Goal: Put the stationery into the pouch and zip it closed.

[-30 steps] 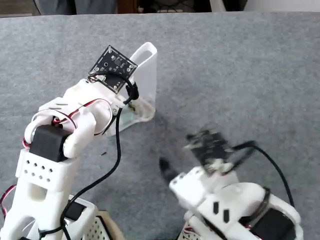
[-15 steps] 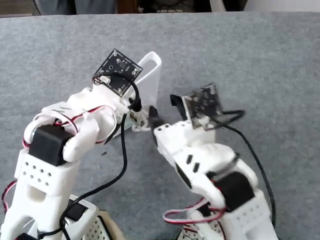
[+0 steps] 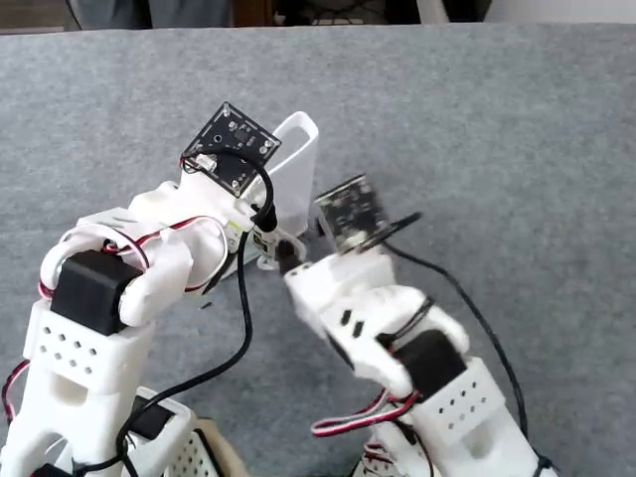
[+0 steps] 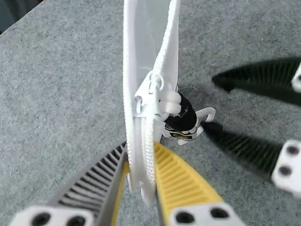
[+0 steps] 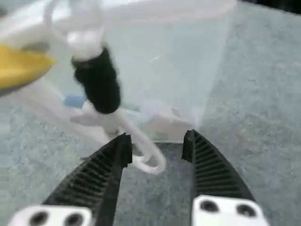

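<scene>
A translucent white pouch [image 3: 295,169] stands on edge on the grey table, zipper side toward the arms. My left gripper [image 4: 140,151] is shut on the pouch's zipper edge [image 4: 148,117], one grey and one yellow finger [image 4: 181,181] pinching it. The zipper pull carries a black tag [image 4: 181,120] and a white cord loop [image 5: 146,157]. My right gripper [image 5: 155,143] is open, its black fingers on either side of that loop, just short of the black tag [image 5: 99,82]. In the high view the right gripper [image 3: 288,256] sits at the pouch's near corner. Something blue [image 5: 73,100] shows through the pouch wall.
Grey cloth [image 3: 497,119] covers the table, with open room to the right and behind the pouch. Both arms crowd together at the pouch's near end. The left arm's cable [image 3: 243,318] hangs between them.
The right arm has swung from the near right up to the pouch, bringing its open gripper to the zipper pull. The left arm keeps hold of the pouch, shifted slightly.
</scene>
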Controlling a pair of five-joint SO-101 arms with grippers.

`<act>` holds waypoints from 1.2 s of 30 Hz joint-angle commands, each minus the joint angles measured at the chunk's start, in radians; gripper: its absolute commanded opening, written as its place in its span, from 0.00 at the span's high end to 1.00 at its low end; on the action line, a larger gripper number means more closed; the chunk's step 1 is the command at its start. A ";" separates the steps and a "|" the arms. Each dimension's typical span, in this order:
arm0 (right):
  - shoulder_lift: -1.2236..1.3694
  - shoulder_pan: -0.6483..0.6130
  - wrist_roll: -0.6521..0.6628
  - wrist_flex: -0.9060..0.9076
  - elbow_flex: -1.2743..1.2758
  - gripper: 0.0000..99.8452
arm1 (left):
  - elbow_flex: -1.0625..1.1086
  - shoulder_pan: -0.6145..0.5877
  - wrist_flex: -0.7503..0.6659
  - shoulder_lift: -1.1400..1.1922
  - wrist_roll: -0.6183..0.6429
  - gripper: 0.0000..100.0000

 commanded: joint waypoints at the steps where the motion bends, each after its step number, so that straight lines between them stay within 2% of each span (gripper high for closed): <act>1: 0.002 -0.086 0.002 -0.015 -0.027 0.81 | -0.056 0.012 0.002 0.000 0.006 0.97; 6: -0.007 -0.078 0.009 0.011 -0.142 0.81 | -0.071 0.012 0.009 -0.011 0.012 0.97; 10: 0.002 -0.020 0.009 -0.132 -0.110 0.81 | -0.074 0.016 0.006 -0.011 0.015 0.97; 13: 0.010 0.008 0.009 -0.213 -0.054 0.81 | -0.079 0.021 0.002 -0.012 0.078 0.97; 19: 0.012 0.014 0.009 -0.350 0.016 0.81 | -0.117 0.088 0.011 -0.012 0.132 0.97; 29: 0.012 0.014 0.009 -0.365 0.027 0.81 | -0.120 0.099 0.037 -0.012 0.132 0.97; 31: 0.012 0.015 0.009 -0.365 0.027 0.84 | -0.114 0.097 0.037 -0.012 0.132 0.97; 36: 0.005 0.051 0.009 -0.364 0.022 0.99 | -0.113 0.091 0.037 -0.012 0.130 0.97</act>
